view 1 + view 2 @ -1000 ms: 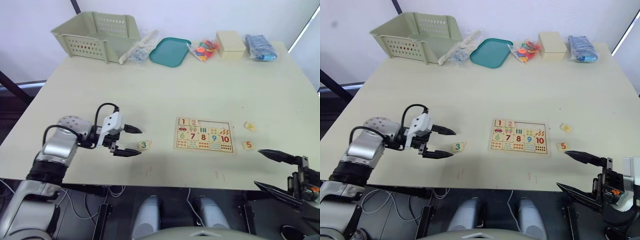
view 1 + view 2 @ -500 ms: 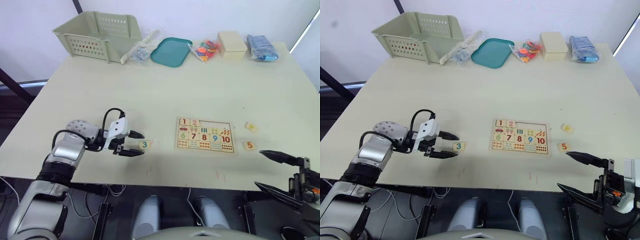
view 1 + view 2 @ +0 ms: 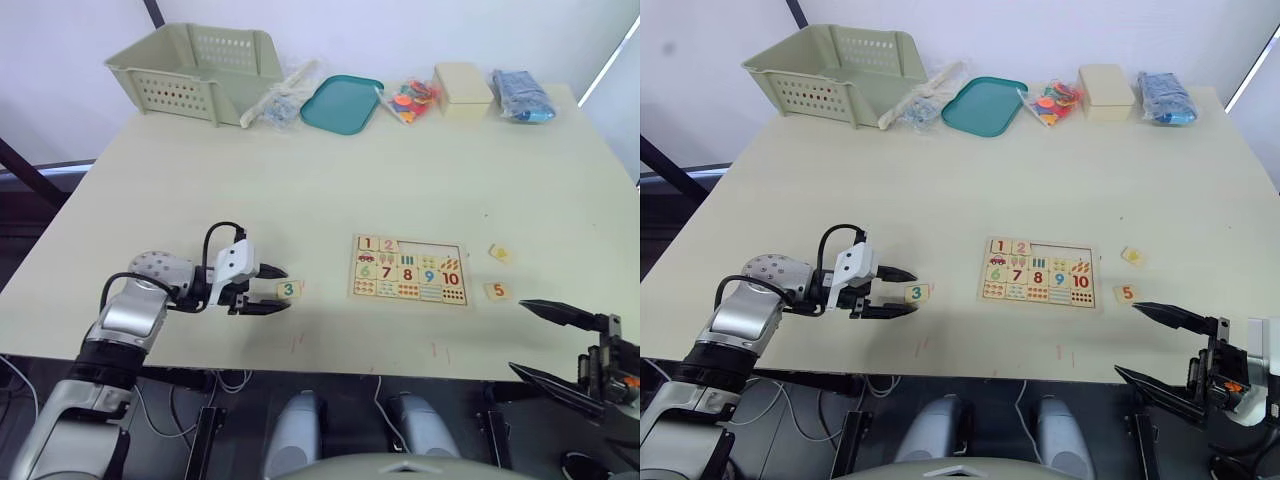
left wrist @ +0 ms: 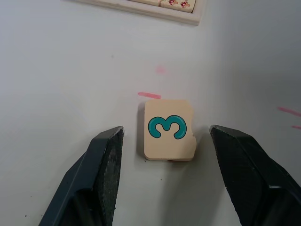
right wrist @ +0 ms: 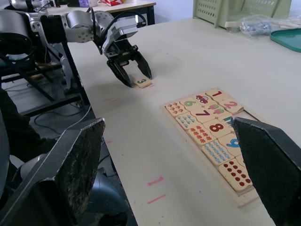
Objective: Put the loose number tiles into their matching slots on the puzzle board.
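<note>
With its fingers apart, the left gripper (image 4: 162,155) straddles the 3 tile (image 4: 168,129) near the table's (image 3: 330,170) front edge (fingers not touching it), so an off-centre squeeze could skid or twist it away.

A lab; bare test table (image 3: 300,190), dangling cables (image 3: 760,395) underneath.

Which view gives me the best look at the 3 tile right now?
Left wrist view: the 3 tile lies large between the open left gripper fingers, untouched. Eye views and right wrist view show it small.
</note>
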Motion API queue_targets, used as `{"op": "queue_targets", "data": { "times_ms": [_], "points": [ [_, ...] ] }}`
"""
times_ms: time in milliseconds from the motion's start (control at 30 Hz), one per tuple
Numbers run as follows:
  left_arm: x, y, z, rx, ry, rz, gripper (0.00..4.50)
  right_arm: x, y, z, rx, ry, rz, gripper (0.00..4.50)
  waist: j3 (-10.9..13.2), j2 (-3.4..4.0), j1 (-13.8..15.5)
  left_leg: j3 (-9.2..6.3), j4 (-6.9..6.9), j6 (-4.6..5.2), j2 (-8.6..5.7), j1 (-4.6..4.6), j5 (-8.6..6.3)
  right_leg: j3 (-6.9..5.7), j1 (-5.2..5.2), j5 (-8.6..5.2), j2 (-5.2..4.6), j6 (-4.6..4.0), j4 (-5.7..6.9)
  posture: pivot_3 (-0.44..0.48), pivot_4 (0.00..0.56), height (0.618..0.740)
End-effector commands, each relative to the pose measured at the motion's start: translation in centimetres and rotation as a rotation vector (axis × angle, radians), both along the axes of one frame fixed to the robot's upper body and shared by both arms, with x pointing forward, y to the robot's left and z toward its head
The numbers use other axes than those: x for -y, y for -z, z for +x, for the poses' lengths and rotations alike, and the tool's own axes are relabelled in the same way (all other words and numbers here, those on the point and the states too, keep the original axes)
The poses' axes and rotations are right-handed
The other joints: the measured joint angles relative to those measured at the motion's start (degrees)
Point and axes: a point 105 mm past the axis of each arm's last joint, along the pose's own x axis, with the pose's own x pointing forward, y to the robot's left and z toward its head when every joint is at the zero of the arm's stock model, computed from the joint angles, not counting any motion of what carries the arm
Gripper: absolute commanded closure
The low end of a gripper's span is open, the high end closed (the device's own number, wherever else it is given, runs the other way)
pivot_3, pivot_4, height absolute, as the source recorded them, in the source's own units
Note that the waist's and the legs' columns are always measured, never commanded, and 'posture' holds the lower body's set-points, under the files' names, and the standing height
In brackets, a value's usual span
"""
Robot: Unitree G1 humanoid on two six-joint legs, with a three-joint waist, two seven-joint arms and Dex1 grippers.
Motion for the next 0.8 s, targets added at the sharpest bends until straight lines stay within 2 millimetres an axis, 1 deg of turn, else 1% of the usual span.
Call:
{"op": "queue_targets", "data": {
  "times_ms": [33, 533, 567, 600, 667, 700, 800],
  "points": [
    [-0.46, -0.24, -0.07, 0.018, -0.011, 0.015, 1.36, 0.1, -0.49, -0.11, 0.031, 0.002, -0.004, 0.0, 0.0, 0.0, -0.02, 0.0, 0.0, 0.0, 0.0, 0.0, 0.0, 0.0, 0.0, 0.0, 0.0, 0.0, 0.0, 0.0, 0.15, 0.74],
    [-0.87, 0.17, -0.38, 0.018, 0.0, 0.022, 1.36, -0.04, -0.39, 0.01, 0.03, 0.0, -0.003, 0.0, 0.0, 0.0, -0.01, 0.0, 0.0, 0.0, 0.0, 0.0, 0.0, 0.0, 0.0, 0.0, 0.0, 0.0, 0.0, 0.0, 0.15, 0.74],
    [-0.88, 0.19, -0.41, 0.018, 0.002, 0.022, 1.94, -0.06, -0.38, 0.01, 0.03, 0.0, -0.003, 0.0, 0.0, 0.0, -0.01, 0.0, 0.0, 0.0, 0.0, 0.0, 0.0, 0.0, 0.0, 0.0, 0.0, 0.0, 0.0, 0.0, 0.15, 0.74],
    [-0.88, 0.19, -0.43, 0.018, 0.004, 0.02, 2.19, -0.07, -0.37, 0.03, 0.03, -0.001, -0.002, 0.0, 0.0, 0.0, 0.0, 0.0, 0.0, 0.0, 0.0, 0.0, 0.0, 0.0, 0.0, 0.0, 0.0, 0.0, 0.0, 0.0, 0.15, 0.74],
    [-0.87, 0.13, -0.4, 0.019, 0.007, 0.017, 3.28, -0.06, -0.37, 0.1, 0.032, 0.001, -0.003, 0.0, 0.0, 0.0, 0.01, 0.01, 0.0, 0.0, 0.0, 0.0, 0.0, 0.0, 0.0, 0.0, 0.0, 0.0, 0.0, 0.0, 0.15, 0.74],
    [-0.84, 0.07, -0.35, 0.021, 0.007, 0.014, 3.51, -0.05, -0.36, 0.12, 0.032, 0.001, -0.002, 0.0, 0.0, 0.0, 0.01, 0.01, 0.0, 0.0, 0.0, 0.0, 0.0, 0.0, 0.0, 0.0, 0.0, 0.0, 0.0, 0.0, 0.15, 0.74],
    [-0.83, -0.15, -0.31, 0.025, 0.01, 0.008, 3.55, -0.08, -0.32, 0.11, 0.034, 0.003, -0.001, 0.0, 0.0, 0.0, 0.01, 0.01, 0.0, 0.0, 0.0, 0.0, 0.0, 0.0, 0.0, 0.0, 0.0, 0.0, 0.0, 0.0, 0.15, 0.74]
  ]
}}
